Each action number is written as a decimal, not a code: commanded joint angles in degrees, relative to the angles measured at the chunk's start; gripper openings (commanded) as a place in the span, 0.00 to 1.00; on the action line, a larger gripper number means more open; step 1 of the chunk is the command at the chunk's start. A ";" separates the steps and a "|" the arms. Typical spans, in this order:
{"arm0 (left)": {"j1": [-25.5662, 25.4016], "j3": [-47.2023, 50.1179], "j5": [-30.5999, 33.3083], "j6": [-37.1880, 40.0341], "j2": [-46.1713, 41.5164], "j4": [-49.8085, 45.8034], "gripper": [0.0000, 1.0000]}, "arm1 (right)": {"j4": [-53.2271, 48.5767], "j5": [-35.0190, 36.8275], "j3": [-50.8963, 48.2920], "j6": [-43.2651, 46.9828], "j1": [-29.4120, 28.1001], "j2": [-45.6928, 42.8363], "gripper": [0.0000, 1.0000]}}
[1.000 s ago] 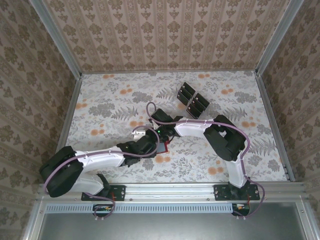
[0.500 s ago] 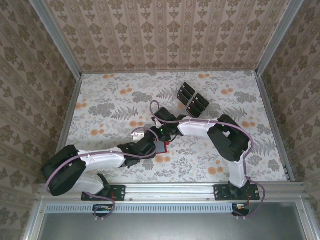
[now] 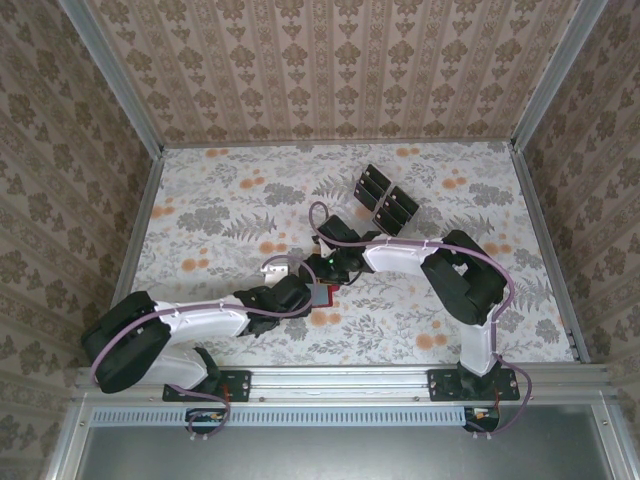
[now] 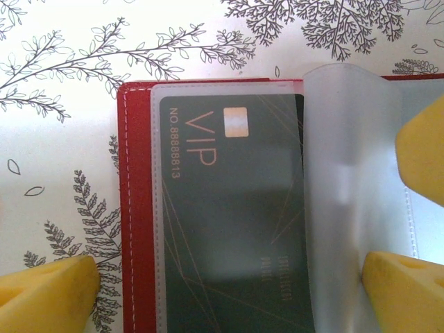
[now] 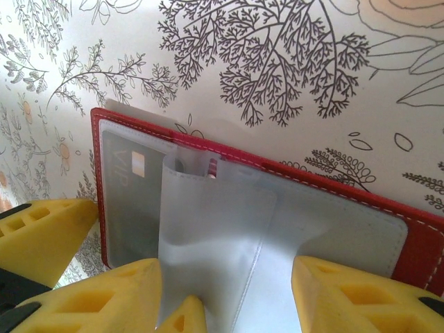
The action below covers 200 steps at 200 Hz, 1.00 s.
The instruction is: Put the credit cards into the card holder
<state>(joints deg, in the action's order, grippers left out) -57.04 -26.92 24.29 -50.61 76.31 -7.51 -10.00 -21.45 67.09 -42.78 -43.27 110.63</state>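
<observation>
Well, the card holder (image 4: 135, 208) lies open under my left gripper (image 4: 225, 284), whose jaws are spread wide and hold nothing. It is red with white stitching, and a dark VIP card (image 4: 229, 229) sits in its clear sleeve (image 4: 158, 208). My right gripper (image 5: 225, 277) stands half spread astride a raised clear leaf (image 5: 208, 236), gripping nothing. Bare floral table (image 4: 69, 104) lies beyond the holder's far edge. More black cards (image 3: 385, 197) sit well ahead.

Bright even overhead light, faint shadows under the arms on the bench (image 3: 210, 200), milky sheen on the clear sleeve (image 4: 347, 159) of the card holder (image 4: 136, 208), wrist-view edges blurred
</observation>
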 commanded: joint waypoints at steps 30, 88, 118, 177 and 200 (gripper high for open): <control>-0.27 1.54 0.27 -1.07 -1.63 -2.15 1.00 | 3.52 -2.46 -1.06 -2.32 0.00 1.77 0.53; -0.14 0.91 0.80 -0.10 -6.87 -3.84 1.00 | 6.94 -5.10 -1.86 -4.52 -0.01 2.81 0.53; -0.11 0.95 1.10 0.01 -9.87 -4.93 1.00 | 7.94 -5.52 -2.14 -5.32 -0.03 3.01 0.53; 0.65 1.14 1.22 0.75 -11.60 -5.72 1.00 | 8.40 -5.59 -2.75 -6.08 -0.04 2.44 0.53; 0.73 1.44 0.42 1.12 -10.24 -4.56 1.00 | 8.87 -5.78 -2.60 -6.56 0.01 2.83 0.53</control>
<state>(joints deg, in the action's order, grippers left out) -56.84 -26.00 24.36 -50.57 65.14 -11.33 -1.37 -25.91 65.41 -48.23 -43.27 112.14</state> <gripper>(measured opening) 0.997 0.534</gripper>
